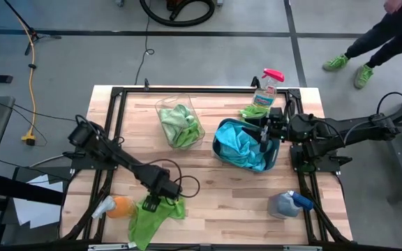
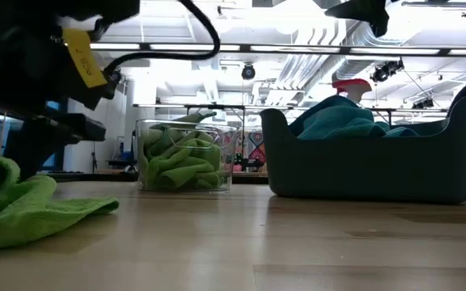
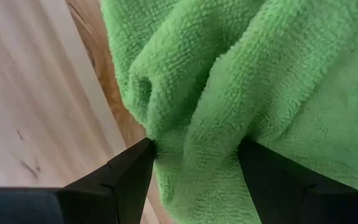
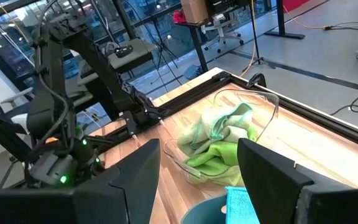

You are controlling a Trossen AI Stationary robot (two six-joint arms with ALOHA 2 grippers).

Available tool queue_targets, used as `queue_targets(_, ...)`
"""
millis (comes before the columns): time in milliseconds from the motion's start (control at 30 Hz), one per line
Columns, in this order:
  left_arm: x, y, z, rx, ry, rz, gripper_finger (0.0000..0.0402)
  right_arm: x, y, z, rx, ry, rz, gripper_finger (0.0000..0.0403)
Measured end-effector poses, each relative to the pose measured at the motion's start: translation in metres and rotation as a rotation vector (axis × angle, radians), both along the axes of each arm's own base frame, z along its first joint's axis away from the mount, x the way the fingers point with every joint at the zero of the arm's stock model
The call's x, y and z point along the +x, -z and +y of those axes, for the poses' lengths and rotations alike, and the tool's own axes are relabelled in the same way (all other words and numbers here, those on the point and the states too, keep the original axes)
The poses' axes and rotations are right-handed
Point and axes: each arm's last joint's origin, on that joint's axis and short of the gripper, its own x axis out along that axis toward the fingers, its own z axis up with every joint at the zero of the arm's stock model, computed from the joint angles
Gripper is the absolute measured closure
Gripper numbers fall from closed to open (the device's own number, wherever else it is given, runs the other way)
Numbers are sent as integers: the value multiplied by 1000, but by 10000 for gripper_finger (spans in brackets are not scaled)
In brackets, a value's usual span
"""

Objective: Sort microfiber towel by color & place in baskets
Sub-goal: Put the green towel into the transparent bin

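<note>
While my left pincer [image 1: 150,203] sits low at the near edge of the worktop [image 1: 215,192], its two fingers [image 3: 126,174] are spread around a raised fold of the green towel [image 1: 152,217], one on each side and touching the cloth. That towel lies crumpled flat on the wood, partly over the front rim of the worktop, just beside an orange spray bottle [image 1: 114,207] standing upright.

My right pincer [image 1: 266,134] hangs above the far side of the dark teal basket [image 1: 218,143], its fingers [image 4: 135,171] apart and holding nothing. A heap of blue towels [image 1: 246,146] fills that basket and rises over its rim. Just beside it, toward my left arm, stands the clear basket [image 1: 162,106], holding bunched green towels [image 1: 180,125]; the two baskets are near each other but not touching.

Another green towel [image 1: 255,111] lies at the far edge of the worktop, against a clear spray bottle with a pink trigger [image 1: 265,87]. A grey bottle with a blue trigger [image 1: 288,203] stands upright near the front corner on my right. On the floor beyond the worktop, a person's legs in green shoes [image 1: 347,66] show.
</note>
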Motion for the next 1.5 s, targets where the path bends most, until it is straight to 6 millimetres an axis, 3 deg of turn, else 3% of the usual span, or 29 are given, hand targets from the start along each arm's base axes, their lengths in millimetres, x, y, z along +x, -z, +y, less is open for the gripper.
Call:
queue_targets(200,-1,9,-4,47,-29,21,190,-1,3,0,-1,1,29,192)
queue_targets(300,-1,3,-4,45,-64,-11,243,-1,4,0,-3,1,41,192)
queue_targets(433,-1,-10,2,22,-75,-57,368,-1,4,0,-3,0,42,192)
queue_targets(533,0,-30,13,-12,-109,-110,385,-1,4,0,-4,1,43,192)
queue_targets(733,-5,-92,48,-143,-178,-343,397,-1,4,0,-3,1,45,192)
queue_targets(967,-29,-180,102,-178,-380,-812,400,-1,4,0,43,11,31,192)
queue_targets(1200,-52,-259,147,87,-452,-1186,401,-1,4,-1,35,53,25,192)
queue_targets(1500,-64,-321,183,477,-414,-1282,401,-1,4,-2,93,73,5,192)
